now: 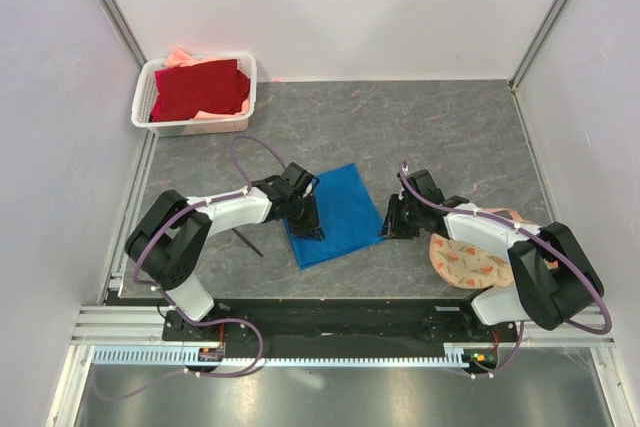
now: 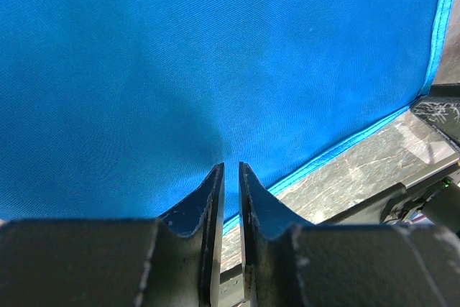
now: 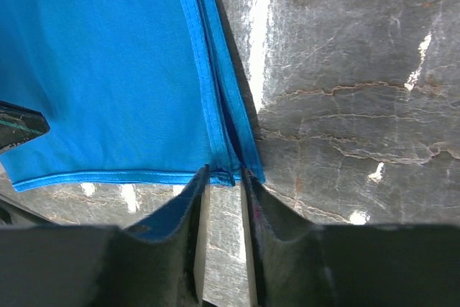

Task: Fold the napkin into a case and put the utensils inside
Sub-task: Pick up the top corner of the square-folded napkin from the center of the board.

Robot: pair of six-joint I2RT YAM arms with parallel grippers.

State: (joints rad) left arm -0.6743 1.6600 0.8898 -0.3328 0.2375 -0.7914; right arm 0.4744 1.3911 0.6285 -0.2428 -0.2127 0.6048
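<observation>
The blue napkin (image 1: 340,212) lies folded in layers in the middle of the table. My left gripper (image 1: 303,219) sits at its left edge. In the left wrist view the jaws stand only a slit apart, and their tips (image 2: 230,168) are on or just over the napkin (image 2: 215,70), which lies smooth there. My right gripper (image 1: 390,222) is at the napkin's right near corner. In the right wrist view the bunched layered hem of the napkin (image 3: 108,70) fills the gap between the fingertips (image 3: 224,175). One thin black utensil (image 1: 249,242) lies on the table left of the napkin, under the left arm.
A white basket (image 1: 148,107) holding a dark red cloth (image 1: 200,89) stands at the back left. A round peach floral mat (image 1: 468,259) lies at the near right, partly under the right arm. White walls close in the sides and back.
</observation>
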